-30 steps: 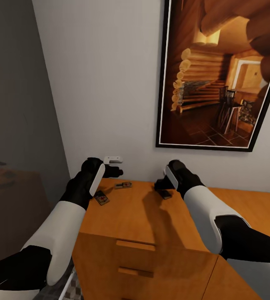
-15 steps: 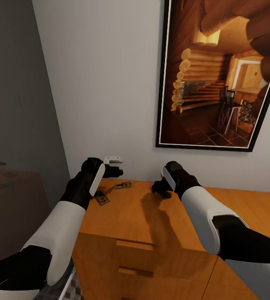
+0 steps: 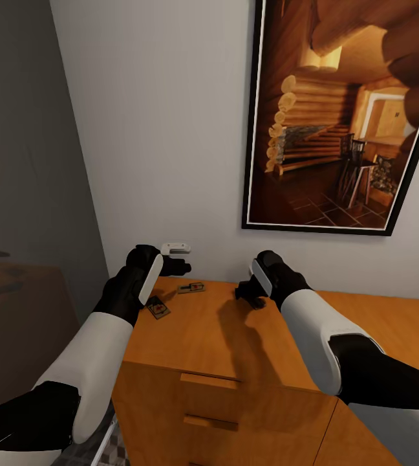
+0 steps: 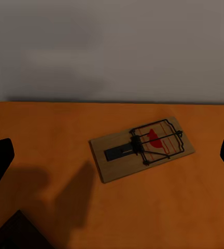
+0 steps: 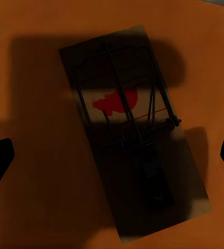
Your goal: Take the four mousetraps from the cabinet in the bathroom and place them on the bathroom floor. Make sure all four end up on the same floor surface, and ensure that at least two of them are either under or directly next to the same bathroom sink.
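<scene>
Hovering low over the orange-brown wooden cabinet top [image 3: 216,330], the right gripper [image 5: 112,155] stands wide open, holding nothing; a flat brown wooden mousetrap [image 5: 135,129] lies between its fingertips, shadowed. The left gripper [image 4: 112,155], equally spread and empty, faces a second mousetrap [image 4: 142,148], long axis roughly along the wall. A third trap [image 3: 158,307] lies beside the left wrist.

A plain white wall [image 3: 164,129] carries a large black-framed picture [image 3: 345,116] of a log cabin room. A dark grey panel [image 3: 22,194] stands at the left.
</scene>
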Robot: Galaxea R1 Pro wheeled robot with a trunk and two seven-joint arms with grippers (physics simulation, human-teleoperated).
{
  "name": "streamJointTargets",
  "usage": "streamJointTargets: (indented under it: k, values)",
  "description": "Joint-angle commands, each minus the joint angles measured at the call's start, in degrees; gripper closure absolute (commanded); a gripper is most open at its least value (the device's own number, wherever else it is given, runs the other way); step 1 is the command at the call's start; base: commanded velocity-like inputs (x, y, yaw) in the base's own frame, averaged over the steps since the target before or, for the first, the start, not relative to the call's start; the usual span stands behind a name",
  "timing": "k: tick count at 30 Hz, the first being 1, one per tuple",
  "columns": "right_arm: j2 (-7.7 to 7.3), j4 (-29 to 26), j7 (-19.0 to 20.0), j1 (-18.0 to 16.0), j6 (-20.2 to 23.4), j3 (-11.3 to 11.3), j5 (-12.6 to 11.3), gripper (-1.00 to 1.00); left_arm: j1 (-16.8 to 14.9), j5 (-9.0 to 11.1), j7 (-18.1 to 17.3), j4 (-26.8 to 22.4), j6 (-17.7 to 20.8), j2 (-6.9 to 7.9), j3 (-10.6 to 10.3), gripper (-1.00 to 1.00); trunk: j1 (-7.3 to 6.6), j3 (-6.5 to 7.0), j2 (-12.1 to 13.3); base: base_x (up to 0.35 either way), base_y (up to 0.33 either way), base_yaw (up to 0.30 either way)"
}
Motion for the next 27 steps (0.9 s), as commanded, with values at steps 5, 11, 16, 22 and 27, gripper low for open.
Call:
streamJointTargets:
  k: [5, 11, 16, 22, 27]
  values:
    - [0.00, -0.1, -0.2, 0.0, 0.2, -0.1, 0.1, -1.00, 0.0, 0.6, 0.4, 0.0, 0.2, 0.01, -0.1, -1.00, 0.00, -0.07, 0.0, 0.000, 0.000, 0.000]
    - [-0.25, 0.0, -0.2, 0.0, 0.2, -0.1, 0.1, -1.00, 0.0, 0.6, 0.4, 0.0, 0.2, 0.01, -0.1, -1.00, 0.00, -0.07, 0.0, 0.000, 0.000, 0.000]
    - [-0.38, 0.0, -0.2, 0.0, 0.2, -0.1, 0.1, -1.00, 0.0, 0.6, 0.4, 0.0, 0.2, 0.01, -0.1, -1.00, 0.00, -0.07, 0.0, 0.000, 0.000, 0.000]
    - [-0.52, 0.1, -0.2, 0.0, 0.2, -0.1, 0.1, -1.00, 0.0, 0.6, 0.4, 0.0, 0.2, 0.01, -0.1, -1.00, 0.00, -0.07, 0.0, 0.000, 0.000, 0.000]
    - [-0.65, 0.1, -0.2, 0.0, 0.2, -0.1, 0.1, -1.00, 0.0, 0.6, 0.5, 0.0, 0.2, 0.01, -0.1, -1.00, 0.00, -0.07, 0.0, 0.000, 0.000, 0.000]
